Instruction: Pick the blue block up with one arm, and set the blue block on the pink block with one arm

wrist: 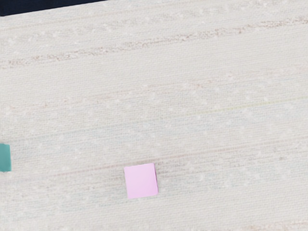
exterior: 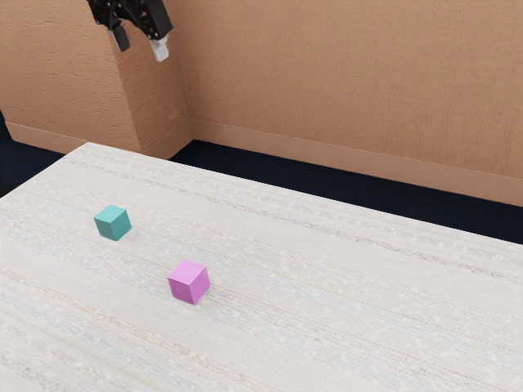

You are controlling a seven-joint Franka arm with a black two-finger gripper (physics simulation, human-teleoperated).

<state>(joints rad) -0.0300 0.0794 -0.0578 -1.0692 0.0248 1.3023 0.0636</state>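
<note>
A small teal-blue block (exterior: 112, 222) rests on the pale wood-grain table (exterior: 343, 310) toward the exterior view's left. A pink block (exterior: 189, 282) sits nearer the front, a short way to its right, apart from it. My gripper (exterior: 142, 44) hangs high above the table at the top left of the exterior view, far from both blocks, its fingers spread open with nothing between them. From the wrist camera the pink block (wrist: 141, 180) lies flat on the table, and a sliver of the blue block (wrist: 4, 157) shows at the picture's edge.
A tan wall with a jutting corner column (exterior: 151, 106) stands behind the table. A dark floor strip (exterior: 351, 184) runs along the table's far edge.
</note>
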